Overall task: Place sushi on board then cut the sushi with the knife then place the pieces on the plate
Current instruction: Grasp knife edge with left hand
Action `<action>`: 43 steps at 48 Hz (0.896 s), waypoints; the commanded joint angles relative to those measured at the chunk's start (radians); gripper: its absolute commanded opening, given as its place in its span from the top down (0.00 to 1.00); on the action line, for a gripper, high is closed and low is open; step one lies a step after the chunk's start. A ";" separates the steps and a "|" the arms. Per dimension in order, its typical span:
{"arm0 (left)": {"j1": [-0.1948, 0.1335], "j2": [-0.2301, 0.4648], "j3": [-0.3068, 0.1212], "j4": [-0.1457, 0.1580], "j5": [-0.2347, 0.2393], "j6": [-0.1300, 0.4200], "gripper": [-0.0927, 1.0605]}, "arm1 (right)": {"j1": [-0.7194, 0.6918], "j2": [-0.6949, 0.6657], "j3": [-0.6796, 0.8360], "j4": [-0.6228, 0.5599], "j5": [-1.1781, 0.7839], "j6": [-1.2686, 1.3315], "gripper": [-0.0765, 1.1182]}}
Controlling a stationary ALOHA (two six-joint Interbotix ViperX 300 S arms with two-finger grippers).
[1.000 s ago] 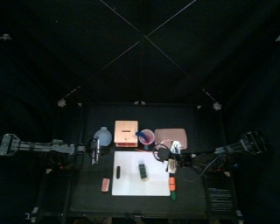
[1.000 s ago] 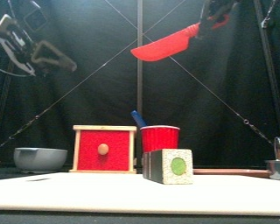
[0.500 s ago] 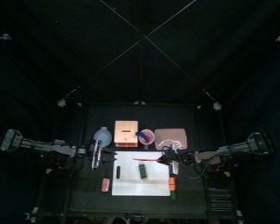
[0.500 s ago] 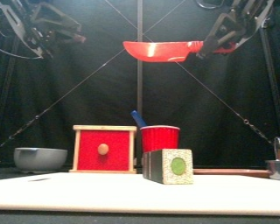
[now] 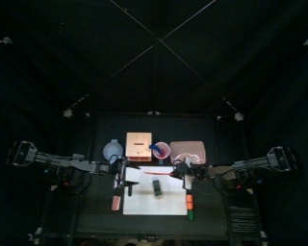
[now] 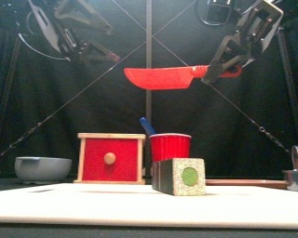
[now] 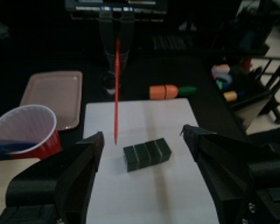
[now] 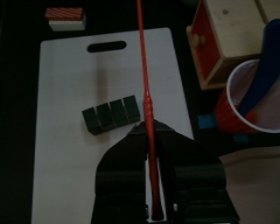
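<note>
While the right claw (image 8: 150, 140) grips the knife (image 6: 162, 77), likely stiff and light, by its handle above the sushi (image 6: 179, 176), the left claw (image 7: 143, 136) hangs open.

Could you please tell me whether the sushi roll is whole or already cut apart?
Whole: the sushi roll sits with blocks joined on the white cutting board, red knife held above.

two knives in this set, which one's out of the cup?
The red knife: the right gripper holds it level over the white board. The blue knife stands in the red cup, only its end sticking out.
</note>
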 commanded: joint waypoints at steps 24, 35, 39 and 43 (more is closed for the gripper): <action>0.078 0.253 -0.201 0.101 0.215 -0.002 0.05 | -0.011 0.060 -0.037 -0.034 -0.029 0.000 0.63; 0.095 0.253 -0.199 0.101 0.218 -0.003 0.16 | -0.009 0.066 -0.034 -0.032 -0.029 0.000 0.63; 0.097 0.253 -0.199 0.100 0.218 -0.002 0.21 | -0.012 0.067 -0.034 -0.034 -0.029 0.000 0.63; 0.097 0.253 -0.198 0.103 0.221 -0.002 0.26 | -0.012 0.067 -0.034 -0.034 -0.029 0.000 0.63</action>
